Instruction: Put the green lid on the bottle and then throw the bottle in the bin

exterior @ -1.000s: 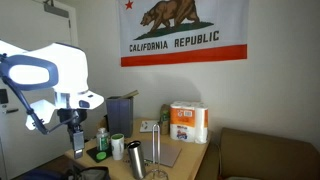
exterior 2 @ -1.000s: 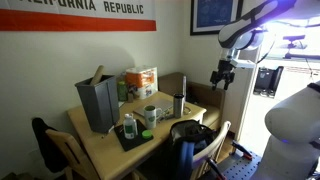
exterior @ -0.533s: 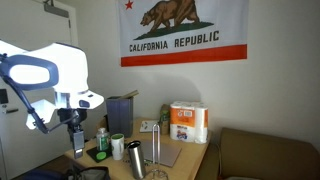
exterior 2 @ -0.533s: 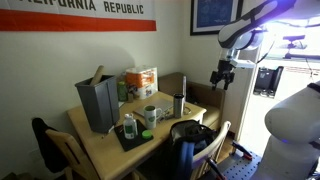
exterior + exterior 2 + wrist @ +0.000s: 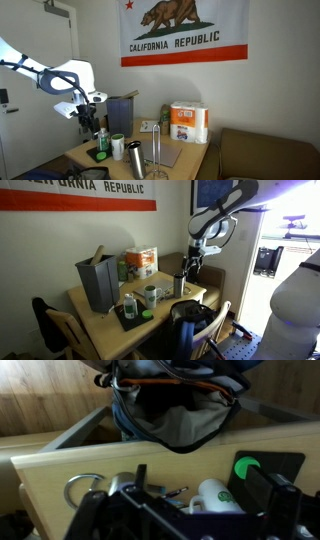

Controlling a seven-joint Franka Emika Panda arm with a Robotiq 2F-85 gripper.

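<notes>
Probably a home: wall flag (image 5: 183, 32), couch (image 5: 262, 153), cluttered dining table (image 5: 96, 328).

Bottle (image 5: 129, 306) on table (image 5: 103, 331), just before bin (image 5: 97, 283).

green lid (image 5: 246, 464) flat on mat (image 5: 290, 463) | bottle (image 5: 102, 137) upright nearby | bin (image 5: 97, 283) upright behind
</notes>
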